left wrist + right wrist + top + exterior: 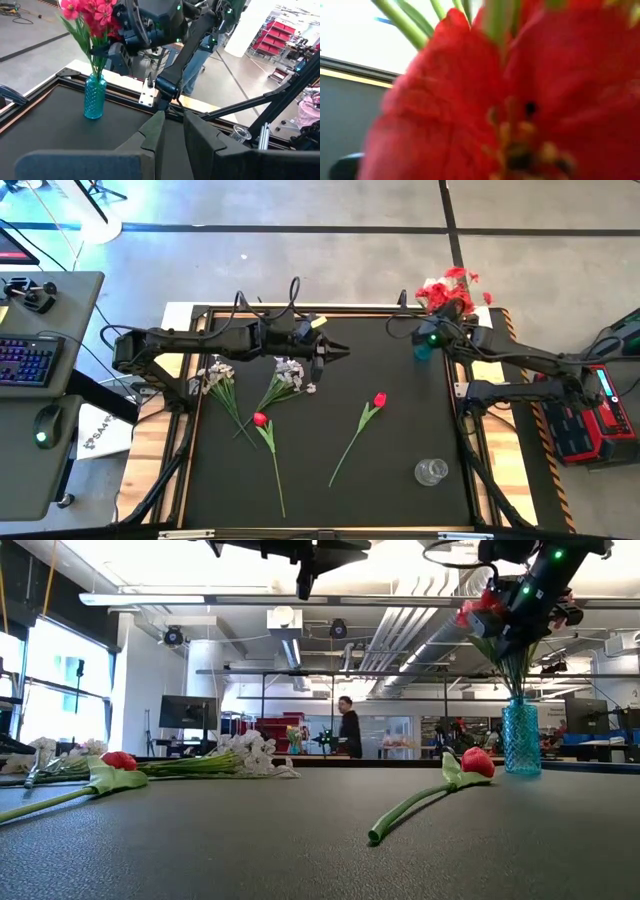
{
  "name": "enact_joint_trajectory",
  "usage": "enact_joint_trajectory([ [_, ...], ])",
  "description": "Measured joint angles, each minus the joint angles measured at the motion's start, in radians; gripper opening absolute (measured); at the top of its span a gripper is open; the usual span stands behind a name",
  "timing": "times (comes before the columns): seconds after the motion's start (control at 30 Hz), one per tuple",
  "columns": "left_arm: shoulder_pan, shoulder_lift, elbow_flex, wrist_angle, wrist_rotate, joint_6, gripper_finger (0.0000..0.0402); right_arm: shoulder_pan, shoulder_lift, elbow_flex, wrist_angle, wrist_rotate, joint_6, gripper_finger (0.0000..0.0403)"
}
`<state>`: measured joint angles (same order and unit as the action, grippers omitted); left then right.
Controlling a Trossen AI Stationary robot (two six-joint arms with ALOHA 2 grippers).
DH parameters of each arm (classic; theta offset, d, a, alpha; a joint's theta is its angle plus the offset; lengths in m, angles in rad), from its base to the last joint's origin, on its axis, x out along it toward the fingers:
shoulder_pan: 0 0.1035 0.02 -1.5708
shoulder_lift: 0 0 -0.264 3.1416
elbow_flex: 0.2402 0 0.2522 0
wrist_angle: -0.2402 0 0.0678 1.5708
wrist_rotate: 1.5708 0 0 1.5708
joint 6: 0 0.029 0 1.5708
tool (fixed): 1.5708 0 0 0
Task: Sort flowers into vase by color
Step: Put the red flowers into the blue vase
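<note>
black table | left gripper raised, nearly pressed together | right gripper at teal vase, state unclear

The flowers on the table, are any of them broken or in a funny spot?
Nothing looks broken or spilled. Two red buds and two white sprays lie flat on the black mat, unsorted. The teal vase stands upright holding red blossoms, and a clear glass vase near the front is empty.
</note>
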<state>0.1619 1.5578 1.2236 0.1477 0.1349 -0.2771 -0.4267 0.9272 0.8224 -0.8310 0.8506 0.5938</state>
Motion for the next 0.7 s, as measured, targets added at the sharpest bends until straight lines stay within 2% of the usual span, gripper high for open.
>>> enact_joint_trajectory([
  [0.17, 0.000, 0.000, 0.000, -0.049, 0.000, -0.006, 0.0060, 0.000, 0.000, 0.043, -0.021, -0.071, 0.000, 0.0140],
  [0.37, 0.000, 0.000, 0.000, -0.105, 0.000, -0.006, 0.0060, 0.000, 0.000, 0.136, -0.089, -0.216, 0.039, 0.0197],
  [0.57, 0.000, 0.000, 0.000, -0.132, 0.007, -0.007, 0.0061, 0.000, 0.000, 0.245, -0.241, -0.374, 0.192, 0.0219],
  [0.7, -0.004, 0.000, 0.000, -0.136, 0.008, -0.008, 0.0067, 0.000, 0.000, 0.306, -0.317, -0.444, 0.228, 0.0220],
])
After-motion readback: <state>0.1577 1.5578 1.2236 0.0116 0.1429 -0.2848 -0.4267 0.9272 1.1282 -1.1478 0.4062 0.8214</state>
